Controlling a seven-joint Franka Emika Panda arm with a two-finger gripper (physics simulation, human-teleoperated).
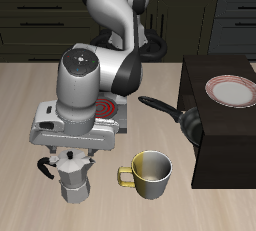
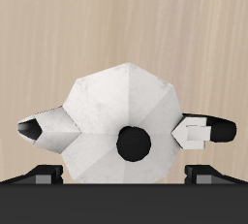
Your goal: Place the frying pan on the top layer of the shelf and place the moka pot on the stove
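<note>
The pincer (image 1: 76, 155) hangs straight above the moka pot (image 1: 73, 178), which stands upright on the tabletop (image 1: 30, 95). In the wrist view the pot (image 2: 116, 112) fills the space directly under the pincer, its black lid knob (image 2: 133, 144) close to the midline and its handle (image 2: 34, 128) sticking out sideways. Both fingertips show beside the pot's body; whether the fingers touch the metal cannot be told, so its open or closed state stays unclear. A yellow-grey mug (image 1: 150, 175) stands just beside the pot. The stove (image 1: 108, 110) lies behind the pincer, largely hidden by the arm. The frying pan (image 1: 185, 122) leans against the shelf (image 1: 225, 145), farther off, and a plate (image 1: 232, 91) rests on the shelf top.
</note>
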